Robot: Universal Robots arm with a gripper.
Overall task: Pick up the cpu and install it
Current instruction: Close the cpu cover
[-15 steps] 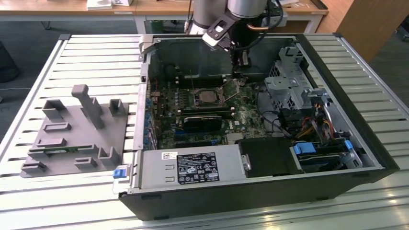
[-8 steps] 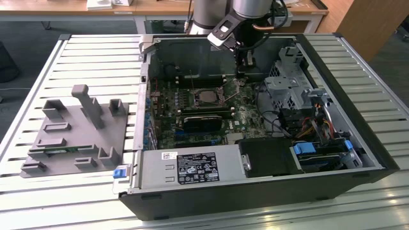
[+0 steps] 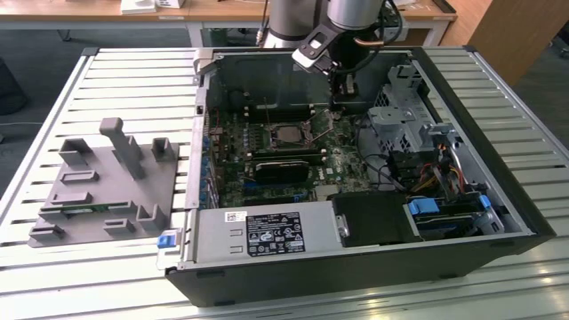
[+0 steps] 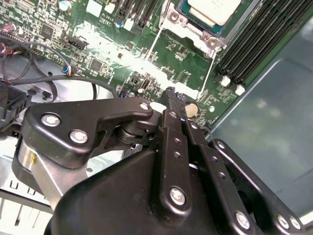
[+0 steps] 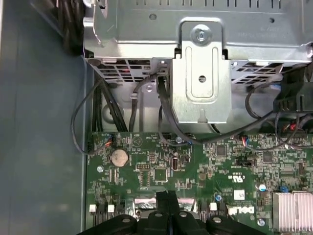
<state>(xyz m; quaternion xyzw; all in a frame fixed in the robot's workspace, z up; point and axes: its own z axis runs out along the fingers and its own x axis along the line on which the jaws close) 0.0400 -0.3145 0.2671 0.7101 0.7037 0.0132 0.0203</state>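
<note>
Even, bright light falls on the slatted table [image 3: 133, 73], while the case [image 3: 266, 73] interior around the gripper [image 3: 337, 107] sits in shade. In the second wrist view white glare burns out patches of the motherboard [image 4: 181, 58] just beyond the gripper, whose black links carry soft highlights

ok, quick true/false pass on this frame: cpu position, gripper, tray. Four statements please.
1. The cpu sits in the socket on the motherboard. True.
2. The gripper grips the cpu. False: it is shut on nothing, over the board beside the socket.
3. The grey tray lies to the exterior view's right of the case. False: it lies to the left.
4. A green memory stick lies in the tray. True.
</note>
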